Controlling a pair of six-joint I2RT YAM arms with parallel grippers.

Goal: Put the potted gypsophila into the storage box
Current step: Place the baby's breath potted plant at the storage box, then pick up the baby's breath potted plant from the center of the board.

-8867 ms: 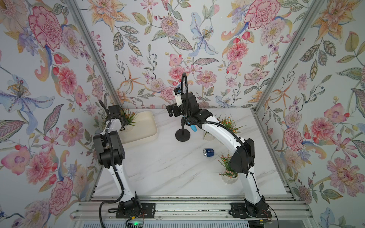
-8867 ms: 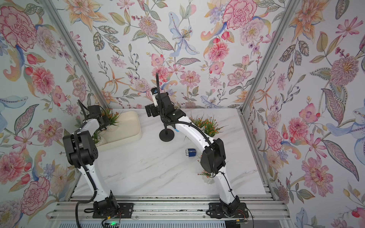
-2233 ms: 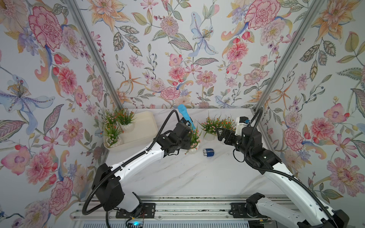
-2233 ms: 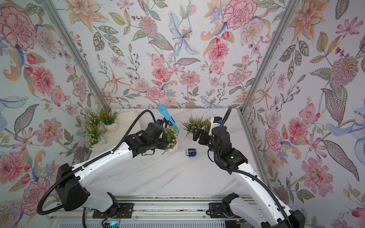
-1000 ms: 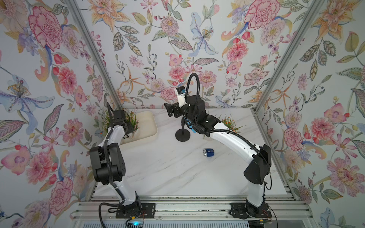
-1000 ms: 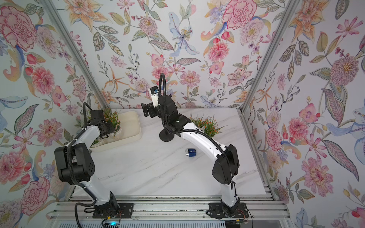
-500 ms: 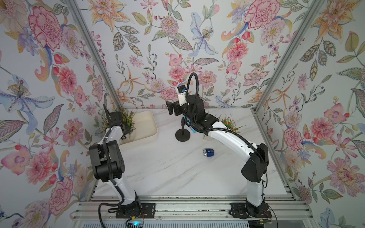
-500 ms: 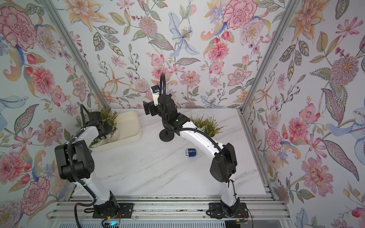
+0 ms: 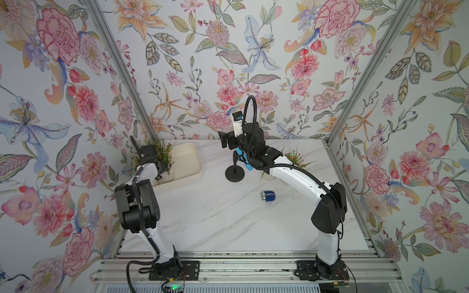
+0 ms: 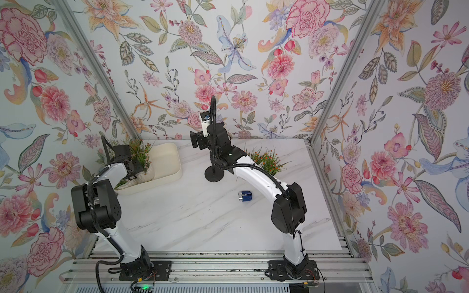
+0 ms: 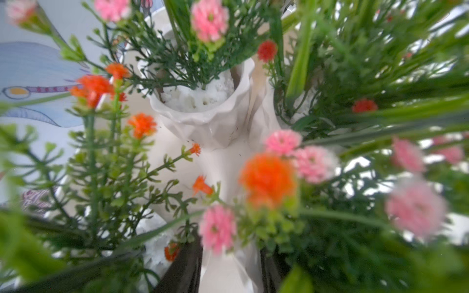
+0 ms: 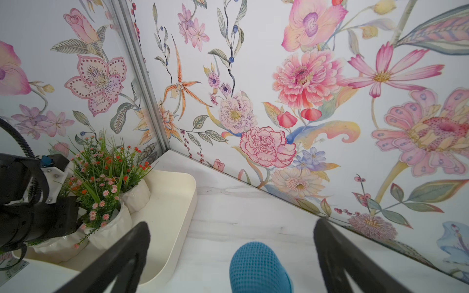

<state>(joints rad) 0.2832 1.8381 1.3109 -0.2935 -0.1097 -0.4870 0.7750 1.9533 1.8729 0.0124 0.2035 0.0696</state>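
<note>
Your left gripper [image 9: 161, 171] has brought a white-ribbed potted gypsophila [image 11: 225, 276] into the cream plastic storage box [image 9: 189, 156] (whether it grips or has let go, you cannot tell). The right gripper [image 12: 232, 225], agape and empty, waits clear beside the box.

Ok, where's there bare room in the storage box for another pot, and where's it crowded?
The storage box is bare at its end nearest the black stand. Its end by the side wall is crowded: the potted gypsophila cluster there with the left gripper among them.
</note>
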